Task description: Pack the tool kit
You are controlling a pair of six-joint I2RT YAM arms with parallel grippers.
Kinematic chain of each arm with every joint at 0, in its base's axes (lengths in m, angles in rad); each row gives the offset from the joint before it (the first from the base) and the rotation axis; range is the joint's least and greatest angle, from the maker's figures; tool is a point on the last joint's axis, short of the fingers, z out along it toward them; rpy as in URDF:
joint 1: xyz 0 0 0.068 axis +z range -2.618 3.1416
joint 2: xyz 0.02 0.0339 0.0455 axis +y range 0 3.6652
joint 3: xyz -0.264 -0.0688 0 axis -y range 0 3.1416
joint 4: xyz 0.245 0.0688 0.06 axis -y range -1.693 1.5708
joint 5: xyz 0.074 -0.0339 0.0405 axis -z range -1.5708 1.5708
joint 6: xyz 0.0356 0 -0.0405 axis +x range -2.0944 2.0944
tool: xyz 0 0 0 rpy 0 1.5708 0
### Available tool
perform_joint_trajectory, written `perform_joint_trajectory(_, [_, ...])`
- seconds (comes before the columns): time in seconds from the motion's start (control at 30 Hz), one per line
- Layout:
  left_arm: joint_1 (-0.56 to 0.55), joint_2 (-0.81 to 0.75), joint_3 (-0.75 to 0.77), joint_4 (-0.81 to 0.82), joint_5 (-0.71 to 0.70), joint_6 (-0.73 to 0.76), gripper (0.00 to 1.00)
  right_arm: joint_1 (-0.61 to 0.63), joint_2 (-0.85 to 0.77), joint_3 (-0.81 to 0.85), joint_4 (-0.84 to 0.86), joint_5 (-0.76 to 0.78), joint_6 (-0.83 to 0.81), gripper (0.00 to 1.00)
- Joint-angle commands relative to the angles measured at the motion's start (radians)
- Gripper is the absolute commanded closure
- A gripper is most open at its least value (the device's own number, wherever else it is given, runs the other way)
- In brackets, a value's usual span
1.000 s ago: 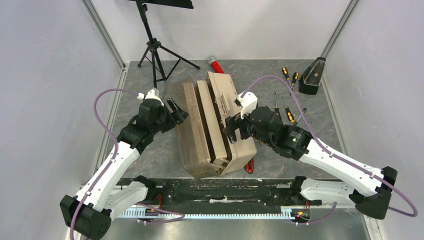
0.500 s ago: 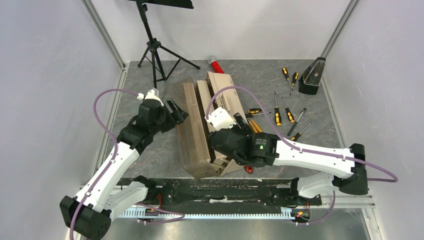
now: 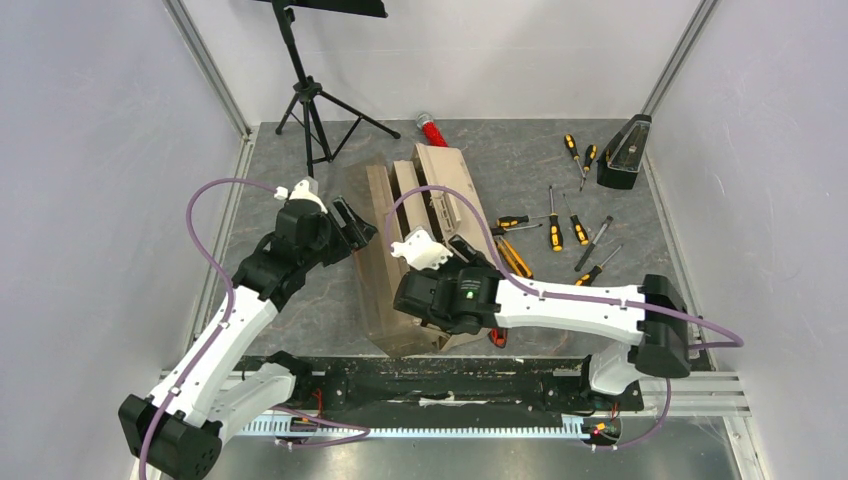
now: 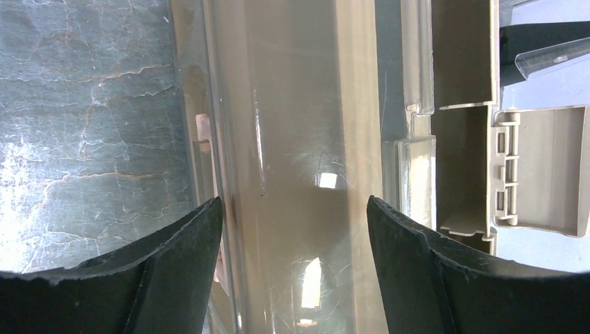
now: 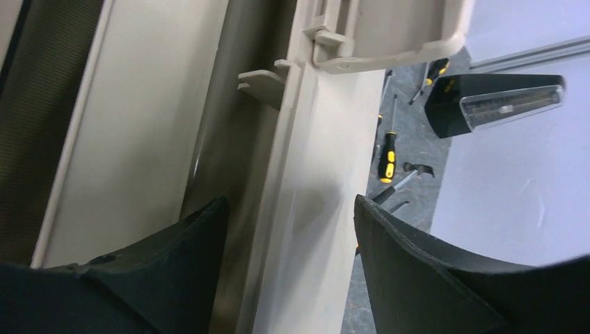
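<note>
Clutter nearest you is the red utility knife (image 3: pixel 500 335), poking out by the near right corner of the toolbox (image 3: pixel 443 182). Just beyond it, your right gripper (image 5: pixel 289 209) hangs over the near half of the box. Its jaws are apart and straddle a cream rail, and I can see no grip on it. The toolbox lies in the middle of the table with its long axis running from you toward the back wall, its fold-out trays (image 3: pixel 372 262) spread to the left. Your left gripper (image 4: pixel 293 202) is at that left side, jaws wide over the translucent tray wall and holding nothing.

The relation to steer by, I judge, is that every loose tool sits on the right of the box. The screwdrivers (image 3: pixel 556 232) lie right of and beyond your right gripper, most of them parallel to the box's length. That makes your right arm the nearer one. Farther back stand the metronome (image 3: pixel 622 155) and the red cylinder (image 3: pixel 432 130).
</note>
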Motion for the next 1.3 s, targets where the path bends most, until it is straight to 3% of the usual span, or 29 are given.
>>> perform_joint_trajectory(0.0, [-0.011,-0.026,-0.004,0.052,0.058,0.031,0.20,0.002,0.052,0.087,-0.070,0.100,0.051,0.34])
perform_joint_trajectory(0.47, [-0.011,-0.091,0.022,0.030,0.046,0.023,0.21,0.008,0.130,0.322,-0.114,0.058,0.059,1.00])
perform_joint_trajectory(0.7, [-0.009,-0.132,0.076,-0.040,-0.013,0.047,0.21,-0.002,0.111,0.363,-0.020,-0.024,0.078,1.00])
perform_joint_trajectory(1.1, [-0.010,-0.196,0.282,-0.291,-0.221,0.172,0.14,-0.081,-0.034,0.120,0.262,-0.162,0.153,1.00])
perform_joint_trajectory(1.27, [-0.010,-0.202,0.317,-0.344,-0.217,0.190,0.14,-0.106,-0.069,0.096,0.323,-0.209,0.172,1.00])
